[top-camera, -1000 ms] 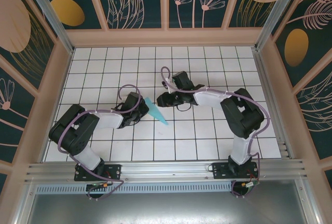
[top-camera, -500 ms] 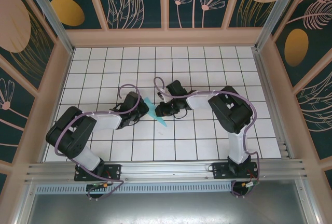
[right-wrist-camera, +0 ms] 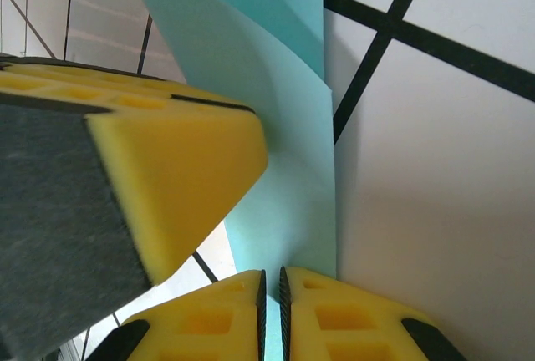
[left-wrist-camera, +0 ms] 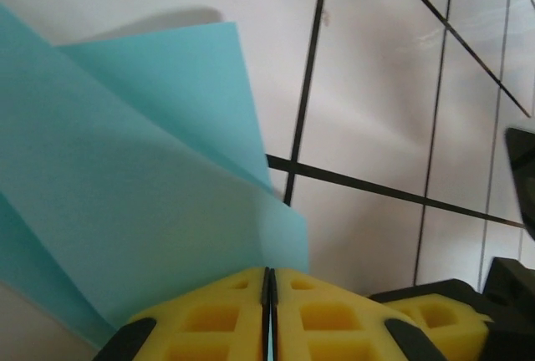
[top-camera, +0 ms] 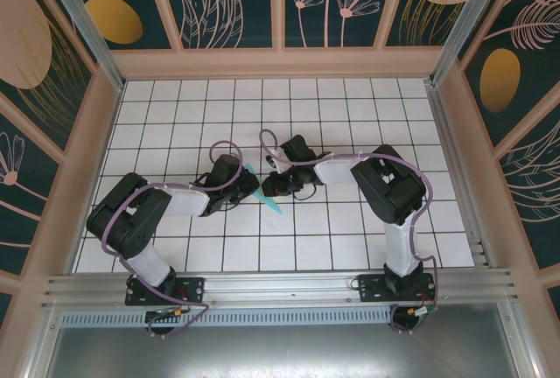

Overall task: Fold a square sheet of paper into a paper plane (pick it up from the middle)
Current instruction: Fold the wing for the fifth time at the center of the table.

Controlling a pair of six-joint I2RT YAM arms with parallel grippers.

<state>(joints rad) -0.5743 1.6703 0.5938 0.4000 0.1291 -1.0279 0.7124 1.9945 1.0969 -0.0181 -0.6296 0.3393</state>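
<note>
The square sheet of paper is folded into a slim, pointed light-blue paper plane [top-camera: 272, 202] near the middle of the tiled table [top-camera: 350, 238], with its tip pointing toward the near edge. My left gripper [top-camera: 248, 185] comes in from the left and is slightly open at the paper plane [left-wrist-camera: 134, 211]; the sheet runs between its yellow pads [left-wrist-camera: 217, 307]. My right gripper [top-camera: 266, 188] comes in from the right, with its jaws slightly open at the paper plane [right-wrist-camera: 292, 202] just beside the left one. The left gripper's finger [right-wrist-camera: 159, 169] stands close by in the right wrist view.
White grid tiles cover the table inside a walled enclosure [top-camera: 280, 63]. Both arms reach inward, and their wrists almost touch above the paper. A metal rail [top-camera: 280, 286] runs along the near edge by the arm bases.
My right gripper has lowered to the paper and partly closed beside the left gripper. The left gripper shifted slightly.
</note>
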